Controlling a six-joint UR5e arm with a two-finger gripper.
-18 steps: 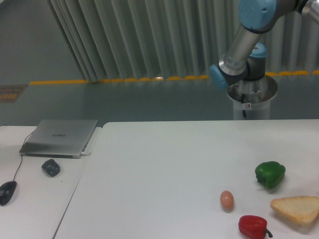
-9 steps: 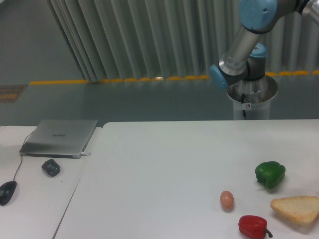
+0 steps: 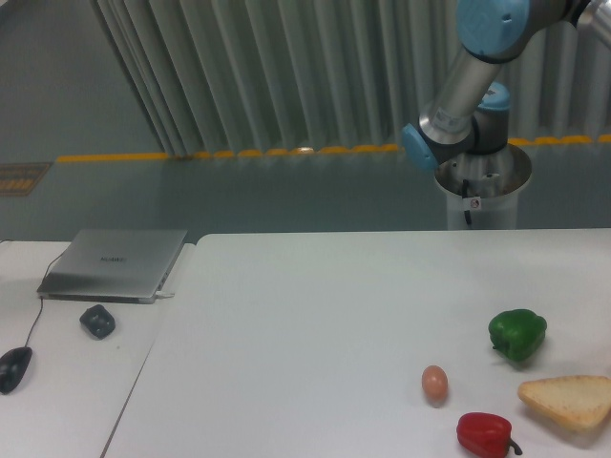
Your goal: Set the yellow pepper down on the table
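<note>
Neither the glossy yellow pepper nor the hand is showing; presumably the hand is hanging beyond the frame's one-o'clock edge, where the grey-and-blue arm (image 3: 477, 67) is leading, above the white table (image 3: 315, 334).

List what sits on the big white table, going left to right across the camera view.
Egg → red pepper → green pepper → slice of bread. No yellow pepper shows in this view, and the gripper is out of frame.
</note>
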